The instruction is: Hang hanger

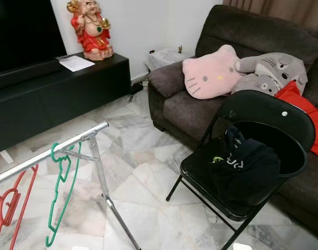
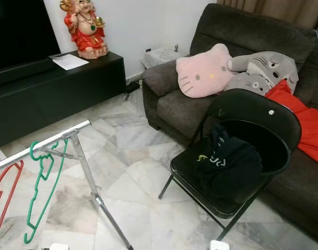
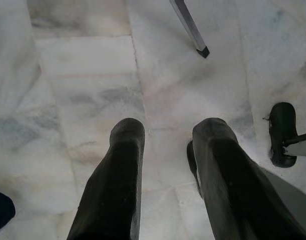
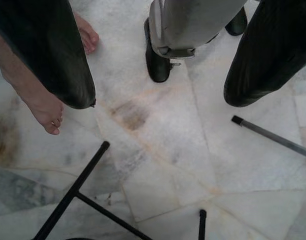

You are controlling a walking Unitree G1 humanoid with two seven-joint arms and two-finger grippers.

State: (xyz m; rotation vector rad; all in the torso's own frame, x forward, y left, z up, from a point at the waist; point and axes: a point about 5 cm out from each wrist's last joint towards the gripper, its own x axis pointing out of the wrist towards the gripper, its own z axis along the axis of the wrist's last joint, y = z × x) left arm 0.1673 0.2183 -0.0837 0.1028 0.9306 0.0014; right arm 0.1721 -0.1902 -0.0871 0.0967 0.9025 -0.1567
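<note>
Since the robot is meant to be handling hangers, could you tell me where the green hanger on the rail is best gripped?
Probably the green hanger by its neck just under the hook, coming from the robot's side of the rail: it hangs freely there, slim enough for two fingers.

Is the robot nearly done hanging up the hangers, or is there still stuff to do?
A green hanger and a red hanger already hang on the silver rail. Nothing is in hand: the left gripper and right gripper are open and point at the marble floor. A dark garment lies on the folding chair, with no hanger visible on it; whether more remains is unclear.
</note>
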